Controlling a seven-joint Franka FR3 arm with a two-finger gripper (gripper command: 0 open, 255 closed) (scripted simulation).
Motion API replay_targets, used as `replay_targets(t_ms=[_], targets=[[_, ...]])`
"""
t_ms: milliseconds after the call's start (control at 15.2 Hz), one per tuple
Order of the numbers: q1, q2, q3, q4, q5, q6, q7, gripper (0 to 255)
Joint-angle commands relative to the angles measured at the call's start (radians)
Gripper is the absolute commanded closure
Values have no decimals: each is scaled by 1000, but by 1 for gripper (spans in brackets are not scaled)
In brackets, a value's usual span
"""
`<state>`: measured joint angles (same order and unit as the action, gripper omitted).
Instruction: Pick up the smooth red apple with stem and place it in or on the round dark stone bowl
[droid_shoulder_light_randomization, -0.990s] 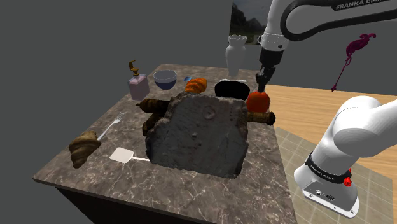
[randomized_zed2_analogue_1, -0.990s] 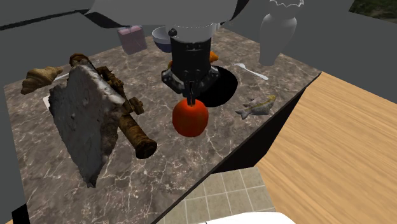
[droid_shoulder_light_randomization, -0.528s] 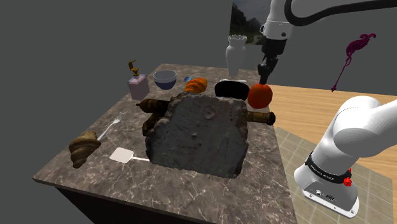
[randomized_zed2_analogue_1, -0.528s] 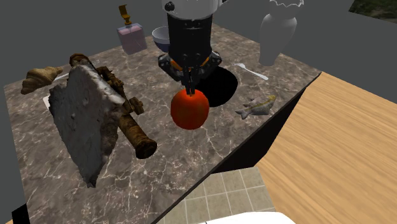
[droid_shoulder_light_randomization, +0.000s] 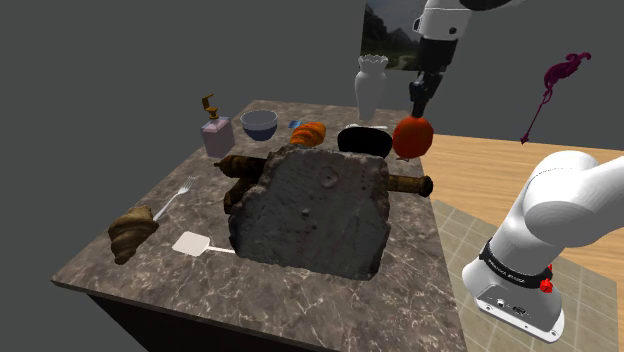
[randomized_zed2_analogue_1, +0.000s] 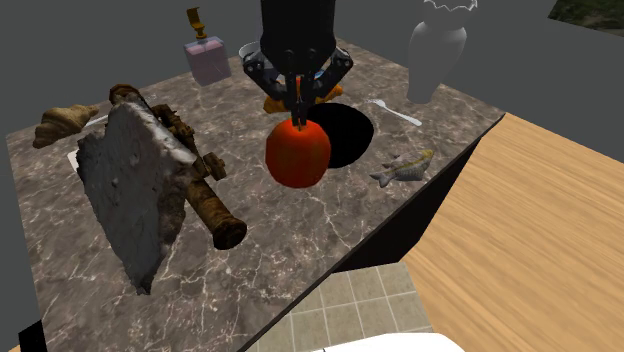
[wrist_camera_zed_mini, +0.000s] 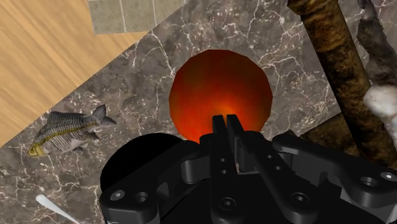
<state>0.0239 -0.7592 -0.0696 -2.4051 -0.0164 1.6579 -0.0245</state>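
Gripper (randomized_zed2_analogue_1: 299, 118) points downward over the marble countertop (droid_shoulder_light_randomization: 150, 268), its two black fingers (wrist_camera_zed_mini: 218, 127) drawn nearly together and pinching the top of the red apple (randomized_zed2_analogue_1: 298, 153); the stem itself is hidden between them. The apple hangs clear of the surface beneath the gripper. In the wrist view the apple (wrist_camera_zed_mini: 219, 89) sits over bare marble just beside the dark bowl (wrist_camera_zed_mini: 130, 162), between the bowl and a brown log-like piece (wrist_camera_zed_mini: 334, 57). In the second exterior view the apple overlaps the bowl's (randomized_zed2_analogue_1: 347, 135) rim at that view's left, and the bowl rests flat on the counter. In the shoulder view the apple (droid_shoulder_light_randomization: 413, 137) appears just to the right of the bowl (droid_shoulder_light_randomization: 365, 140). A striped fish (randomized_zed2_analogue_1: 403, 167) lies near the counter edge on the bowl's other side. A white vase (droid_shoulder_light_randomization: 371, 88) stands upright behind the bowl. A large grey rock slab (droid_shoulder_light_randomization: 315, 210) stands mid-counter. Further back are a soap dispenser (droid_shoulder_light_randomization: 216, 132) and a pale blue bowl (droid_shoulder_light_randomization: 259, 124), with a croissant (droid_shoulder_light_randomization: 132, 232), a fork (droid_shoulder_light_randomization: 175, 198) and a white spatula (droid_shoulder_light_randomization: 195, 243) towards the shoulder view's left.
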Motion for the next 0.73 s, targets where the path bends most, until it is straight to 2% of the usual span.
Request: replay_targets(t_ms=[0,660], targets=[[1,2,2,22,1,-19,2,255],[-7,381,-94,419,-11,-38,-109,255]])
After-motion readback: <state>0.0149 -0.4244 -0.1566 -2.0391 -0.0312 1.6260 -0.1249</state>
